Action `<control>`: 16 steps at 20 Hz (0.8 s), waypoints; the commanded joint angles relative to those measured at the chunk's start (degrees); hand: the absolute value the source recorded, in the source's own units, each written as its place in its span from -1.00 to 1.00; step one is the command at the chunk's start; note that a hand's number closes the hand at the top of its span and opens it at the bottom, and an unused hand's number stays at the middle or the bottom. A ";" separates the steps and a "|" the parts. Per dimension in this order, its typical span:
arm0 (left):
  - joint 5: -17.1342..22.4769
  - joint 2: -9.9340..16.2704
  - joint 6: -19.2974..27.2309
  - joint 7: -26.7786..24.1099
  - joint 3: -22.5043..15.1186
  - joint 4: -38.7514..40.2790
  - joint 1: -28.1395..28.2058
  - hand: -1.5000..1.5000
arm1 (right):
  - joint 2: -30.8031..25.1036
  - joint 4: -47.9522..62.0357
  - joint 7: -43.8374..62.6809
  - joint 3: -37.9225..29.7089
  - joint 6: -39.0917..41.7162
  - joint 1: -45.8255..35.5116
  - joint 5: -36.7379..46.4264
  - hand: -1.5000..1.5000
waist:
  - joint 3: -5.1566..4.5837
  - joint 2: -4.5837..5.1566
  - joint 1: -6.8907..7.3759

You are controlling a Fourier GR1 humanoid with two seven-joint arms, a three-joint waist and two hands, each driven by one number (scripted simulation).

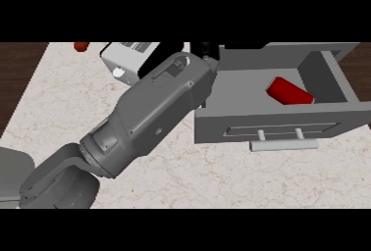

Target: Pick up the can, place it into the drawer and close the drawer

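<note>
From my station I see the grey open drawer (290, 105) at the right of the pale marbled desk (65, 105), with the red can (290, 92) lying tilted inside it. My grey left forearm (148, 115) crosses the desk diagonally; its black robot hand (205, 49) barely shows near the drawer's far left corner.

Open drawer (290, 122) at the right of the desk (217, 181), its front and handle (284, 145) toward the near edge. The can (290, 92) lies inside the drawer, against its right wall. One forearm (145, 122) crosses the desk diagonally from lower left to the drawer's far left corner, hiding its hand. Behind the forearm, at the far edge, stands a box (124, 58); left of the box lies a small object (81, 46).
</note>
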 commanded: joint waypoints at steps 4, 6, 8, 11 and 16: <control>1.35 0.00 1.87 1.39 -1.20 -3.78 0.97 -1.00 | 0.69 4.57 -4.34 12.61 -3.13 -6.43 22.79 -1.00 | -0.01 -0.48 1.76; 0.70 0.00 -0.35 1.51 1.33 -1.02 -0.58 -1.00 | -0.24 8.99 -4.01 15.62 -5.21 -10.67 27.88 -1.00 | -0.04 -0.40 2.61; 0.65 0.00 2.69 1.11 -0.64 -3.46 2.00 -1.00 | -0.17 13.13 -6.26 17.43 -7.99 -12.09 32.81 -1.00 | -0.01 -0.58 2.15; -1.17 1.88 0.03 5.23 0.82 -1.48 -0.34 -1.00 | 0.66 17.27 -7.89 21.40 -11.85 -14.18 39.08 -1.00 | -0.03 -0.75 2.87; -2.78 2.90 0.41 4.96 0.54 -4.62 3.23 -1.00 | -0.21 29.74 -10.52 26.32 -17.66 -21.74 48.08 -1.00 | -0.04 -0.79 3.67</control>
